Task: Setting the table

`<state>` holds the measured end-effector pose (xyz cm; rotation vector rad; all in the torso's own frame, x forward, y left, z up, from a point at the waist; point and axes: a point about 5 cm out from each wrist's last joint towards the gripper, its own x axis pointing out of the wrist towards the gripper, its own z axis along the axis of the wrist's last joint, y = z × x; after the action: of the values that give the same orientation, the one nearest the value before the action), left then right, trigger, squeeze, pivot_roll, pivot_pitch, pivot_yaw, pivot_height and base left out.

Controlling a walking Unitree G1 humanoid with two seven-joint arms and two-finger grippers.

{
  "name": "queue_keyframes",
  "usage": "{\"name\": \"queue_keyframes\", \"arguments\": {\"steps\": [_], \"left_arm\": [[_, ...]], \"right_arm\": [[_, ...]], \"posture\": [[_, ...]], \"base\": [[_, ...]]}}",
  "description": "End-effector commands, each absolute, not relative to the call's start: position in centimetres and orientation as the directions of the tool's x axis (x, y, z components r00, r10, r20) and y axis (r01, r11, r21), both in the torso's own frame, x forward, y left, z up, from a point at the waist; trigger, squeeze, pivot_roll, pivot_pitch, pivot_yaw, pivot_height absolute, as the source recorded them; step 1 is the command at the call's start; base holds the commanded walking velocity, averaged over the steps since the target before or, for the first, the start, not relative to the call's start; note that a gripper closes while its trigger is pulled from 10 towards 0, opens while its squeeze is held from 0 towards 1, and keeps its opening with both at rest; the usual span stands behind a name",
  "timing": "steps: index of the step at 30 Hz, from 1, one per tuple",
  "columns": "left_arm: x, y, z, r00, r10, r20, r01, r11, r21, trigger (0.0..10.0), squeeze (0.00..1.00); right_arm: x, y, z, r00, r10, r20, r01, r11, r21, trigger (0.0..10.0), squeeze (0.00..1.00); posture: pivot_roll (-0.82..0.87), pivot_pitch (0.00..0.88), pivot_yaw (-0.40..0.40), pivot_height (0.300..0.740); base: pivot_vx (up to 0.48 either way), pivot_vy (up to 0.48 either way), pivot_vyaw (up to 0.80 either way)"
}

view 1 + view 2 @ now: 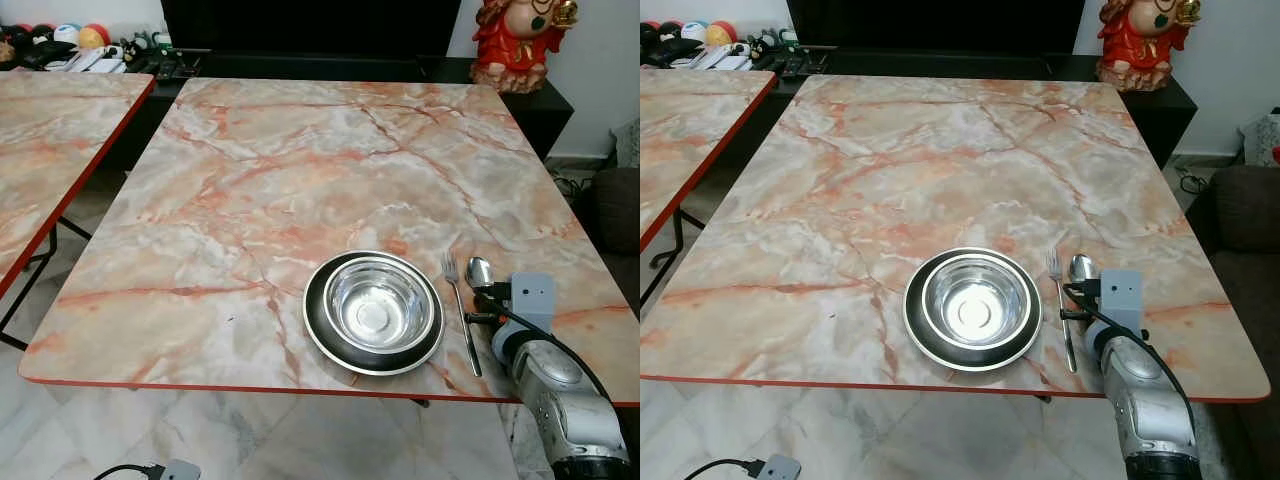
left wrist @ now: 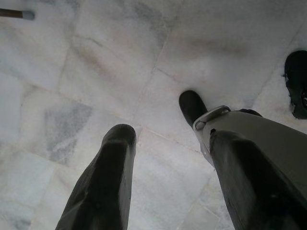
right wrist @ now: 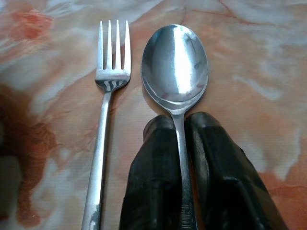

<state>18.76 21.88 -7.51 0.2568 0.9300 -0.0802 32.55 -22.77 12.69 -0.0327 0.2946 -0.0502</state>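
So the robot is standing at the near edge of a pink-and-white marble-pattern surface with a red rim [image 1: 300, 170], which is taking up most of the frame in the head views. Sitting in the lower middle of the frame, close to the near edge, is a round black plate [image 1: 373, 312] with a shiny steel bowl [image 1: 375, 303] resting inside it. Just to the right of the plate a silver fork [image 1: 459, 305] is lying with its tines pointing toward the top of the frame, and right beside that is a silver spoon [image 1: 479, 272], bowl end also pointing up-frame, parallel to the fork and not touching it.

The right tool [image 3: 180, 125] is coming in from the lower right of the frame, silver arm and grey wrist block over the surface's near-right corner. In the right wrist view its two black fingers [image 3: 153, 167] are squeezing together on the spoon's handle, one on each side, just below the spoon's bowl, so it's gripping the spoon. Whether the spoon is resting on the marble or just above it, I can't tell.

The left tool [image 2: 168, 139] is hanging down low beside the robot, its fingers spread apart with nothing between them, pointing at the pale marble floor tiles [image 2: 96, 72]. A black foot [image 2: 192, 106] is showing past the fingers.

A second marble-pattern surface [image 1: 50, 140] is standing at the upper left, and a red figurine [image 1: 515, 40] at the upper right.
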Motion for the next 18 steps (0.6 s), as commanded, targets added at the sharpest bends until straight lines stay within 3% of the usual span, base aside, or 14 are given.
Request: {"name": "queue_keyframes", "arguments": {"steps": [1, 2, 3, 4, 18], "left_arm": [[17.89, 22.0, -7.94, 0.571, 0.044, -0.82, 0.191, 0.964, 0.184, 10.0, 0.0], [17.88, 22.01, -7.94, 0.57, 0.044, -0.82, 0.191, 0.964, 0.185, 10.0, 0.0], [17.87, 22.01, -7.94, 0.57, 0.045, -0.821, 0.192, 0.964, 0.185, 10.0, 0.0], [17.87, 22.01, -7.94, 0.57, 0.045, -0.82, 0.191, 0.964, 0.185, 10.0, 0.0], [17.93, 22.06, -7.9, 0.572, 0.048, -0.819, 0.188, 0.964, 0.188, 10.0, 0.0]], "right_arm": [[32.31, -23.1, 12.22, 0.946, -0.071, -0.317, 0.059, 0.997, -0.048, 10.0, 0.58], [32.29, -23.21, 12.18, 0.945, -0.075, -0.318, 0.063, 0.997, -0.049, 10.0, 0.18], [32.28, -23.25, 12.17, 0.945, -0.076, -0.319, 0.064, 0.997, -0.049, 10.0, 0.18], [32.26, -23.27, 12.16, 0.944, -0.077, -0.32, 0.065, 0.997, -0.049, 10.0, 0.03], [32.42, -22.98, 12.2, 0.945, -0.064, -0.321, 0.056, 0.998, -0.033, 10.0, 0.0]], "posture": [[-0.1, 0.202, 0.001, 0.74], [-0.1, 0.202, 0.001, 0.74], [-0.1, 0.204, 0.001, 0.74], [-0.1, 0.204, 0.001, 0.74], [-0.09, 0.203, 0.0, 0.74]], "base": [[0.0, 0.0, 0.0], [0.0, 0.0, 0.0], [0.0, 0.0, 0.0], [0.0, 0.0, 0.0], [0.0, 0.0, 0.0]]}}
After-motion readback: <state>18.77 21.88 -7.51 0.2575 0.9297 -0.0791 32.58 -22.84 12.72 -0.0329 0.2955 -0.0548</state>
